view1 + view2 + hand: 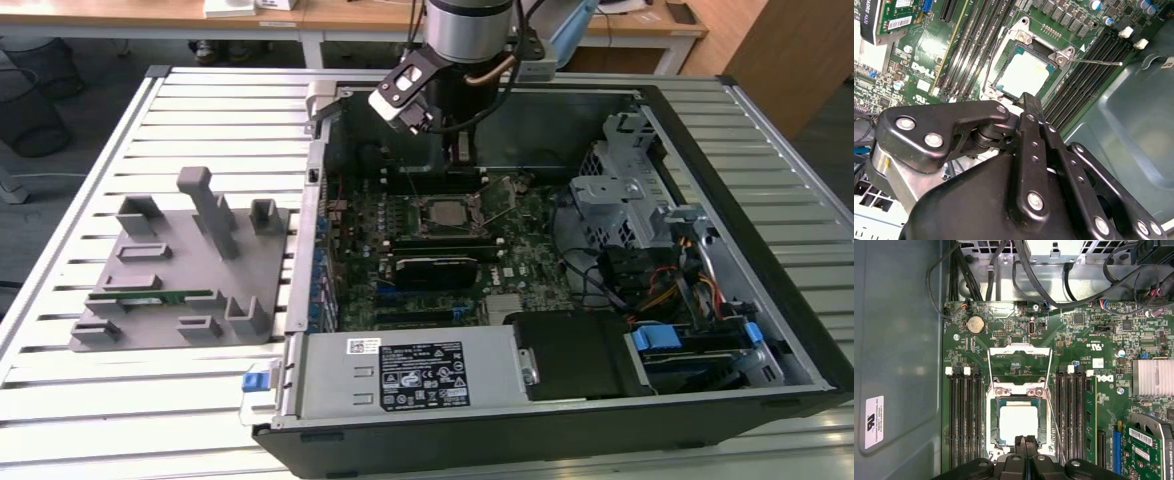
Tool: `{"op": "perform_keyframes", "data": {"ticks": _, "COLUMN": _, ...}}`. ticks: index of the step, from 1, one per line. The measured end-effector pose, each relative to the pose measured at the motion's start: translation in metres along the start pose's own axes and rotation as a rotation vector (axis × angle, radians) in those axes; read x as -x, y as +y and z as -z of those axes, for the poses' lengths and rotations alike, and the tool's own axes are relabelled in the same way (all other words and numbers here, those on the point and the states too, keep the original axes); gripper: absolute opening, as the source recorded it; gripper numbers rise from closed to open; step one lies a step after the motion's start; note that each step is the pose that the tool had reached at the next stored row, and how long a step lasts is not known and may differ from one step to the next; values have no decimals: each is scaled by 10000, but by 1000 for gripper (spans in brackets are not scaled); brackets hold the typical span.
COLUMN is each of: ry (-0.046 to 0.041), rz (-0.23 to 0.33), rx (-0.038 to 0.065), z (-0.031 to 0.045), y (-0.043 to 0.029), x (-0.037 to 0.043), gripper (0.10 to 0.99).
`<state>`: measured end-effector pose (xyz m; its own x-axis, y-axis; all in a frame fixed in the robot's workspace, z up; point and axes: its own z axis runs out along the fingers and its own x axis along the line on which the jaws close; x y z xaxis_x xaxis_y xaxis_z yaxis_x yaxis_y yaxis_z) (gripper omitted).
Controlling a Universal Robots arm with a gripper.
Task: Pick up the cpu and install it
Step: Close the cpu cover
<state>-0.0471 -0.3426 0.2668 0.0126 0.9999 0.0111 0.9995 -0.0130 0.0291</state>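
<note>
Black metal jaws, pressed together and empty, hang just over one edge of the small flat square silvery cpu [1018, 422], which lies in the socket [995, 426] of the green motherboard [1004, 326], its metal retaining frame [1020, 346] flipped open, inside the black computer case [441, 455] on the slatted metal desk [147, 400].

Brightly, evenly lit; bleached by glare at the cpu [1018, 423] in the first wrist view; murky inside the case in the exterior view.
</note>
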Motion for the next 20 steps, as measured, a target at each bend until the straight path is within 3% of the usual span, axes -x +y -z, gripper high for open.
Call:
{"op": "perform_keyframes", "data": {"ticks": 12, "ry": 4, "rz": -1, "rx": 2, "z": 126, "y": 4, "x": -2, "gripper": 106}}
{"op": "perform_keyframes", "data": {"ticks": 20, "ry": 5, "rz": -1, "rx": 3, "z": 130, "y": 4, "x": 18, "gripper": 106}}
